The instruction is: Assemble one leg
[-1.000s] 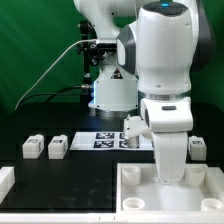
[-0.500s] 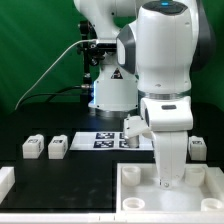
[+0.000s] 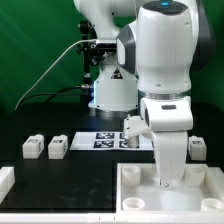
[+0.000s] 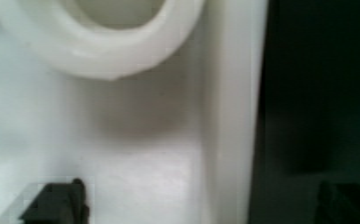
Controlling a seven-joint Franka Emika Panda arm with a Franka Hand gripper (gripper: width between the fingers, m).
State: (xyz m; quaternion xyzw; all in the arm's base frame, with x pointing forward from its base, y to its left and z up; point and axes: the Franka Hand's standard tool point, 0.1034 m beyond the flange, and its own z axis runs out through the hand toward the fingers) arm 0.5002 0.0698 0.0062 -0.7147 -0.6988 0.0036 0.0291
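The arm (image 3: 160, 70) fills most of the exterior view, its wrist pointing straight down over the large white panel (image 3: 195, 200) lying on the black tabletop (image 3: 60, 175). The claw (image 4: 203, 203) stands open. In the wrist view its two dark fingertips (image 4: 52, 203) sit wide apart, astride the panel's raised rim beside a round recess (image 4: 115, 35), with nothing pinched between them. Behind the claw lies the marker board (image 3: 103, 140).

No leg is in the claw. The closest leg (image 3: 197, 148) rests on the tabletop just beyond the claw, toward the exterior view's right. A second leg (image 3: 57, 147) and a third leg (image 3: 32, 147) sit side by side, well apart from the claw, toward the exterior view's left.

Each leg looks like a stubby block of hard plastic, so it is probably light, stiff and not easily damaged. Its smooth skin may slip under a loose pinch. The best hold is likely across two flat opposite sides at mid-height, with the claw square to the block so it does not twist.
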